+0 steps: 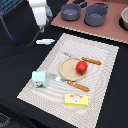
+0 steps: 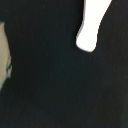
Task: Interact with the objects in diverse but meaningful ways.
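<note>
**Four toy foods lie around your placemat, and the arm holds none of them**

You have the gripper (image 1: pixel 42 20) up over the black table (image 1: pixel 15 55), just beyond the placemat's (image 1: pixel 102 65) far corner on the exterior view's left. Whether its jaws stand apart or together you cannot tell from either view. Just off that same corner of the placemat lies the white-and-blue fish piece (image 1: pixel 45 41); the wrist view shows its pale shape (image 2: pixel 92 27) on dark cloth. On the placemat, the red tomato (image 1: pixel 81 67) sits on the tan plate (image 1: pixel 69 69) at the middle. The milk carton (image 1: pixel 39 78) stands upright near the placemat's left edge, and the yellow box (image 1: pixel 76 100) lies flat at its near edge.
</note>
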